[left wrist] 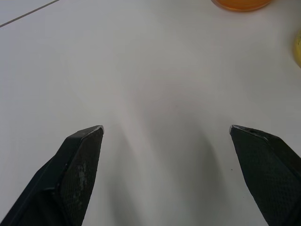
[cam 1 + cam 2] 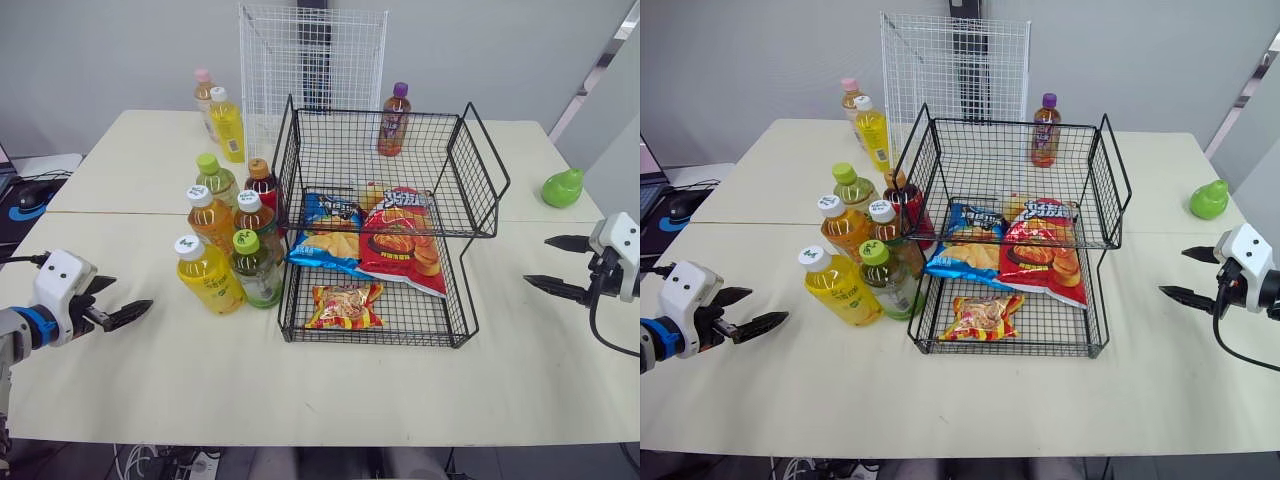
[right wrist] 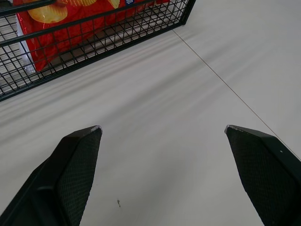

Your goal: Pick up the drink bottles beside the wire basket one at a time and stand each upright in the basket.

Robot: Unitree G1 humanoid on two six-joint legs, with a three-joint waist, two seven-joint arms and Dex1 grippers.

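Currently both tools are released and empty. Left gripper (image 2: 132, 292) hangs over the front-left corner of the tabletop (image 2: 350, 400), jaws spread wide, short of the bottles. Right gripper (image 2: 537, 261) sits at the right edge, jaws also spread, well apart from the wire basket (image 2: 470, 170).

The basket is two-tier and stands mid-table. Lower tier holds a blue chip bag (image 2: 325, 228), a red chip bag (image 2: 405, 240) and a small snack packet (image 2: 345, 306). No bottle stands clearly inside it.

Six bottles stand upright in a cluster just beside the basket's left wall:
- yellow bottle (image 2: 207, 277), frontmost, nearest the left gripper
- green-capped bottle (image 2: 256, 270) next to it, close against the basket
- orange bottle (image 2: 210, 217) and amber bottle (image 2: 256, 217) behind those
- pale green bottle (image 2: 216, 181) and dark bottle (image 2: 264, 186) at the rear of the cluster

Two more stand near the far edge: a pink-capped bottle (image 2: 203, 92) and a second yellow bottle (image 2: 228, 126).

A purple-capped bottle (image 2: 394, 120) is upright at the basket's back wall; I can't tell whether it is inside the upper tier or just behind it.

A white grid panel (image 2: 315, 60) stands behind the basket, and a green pear-shaped object (image 2: 562, 187) is near the right edge.
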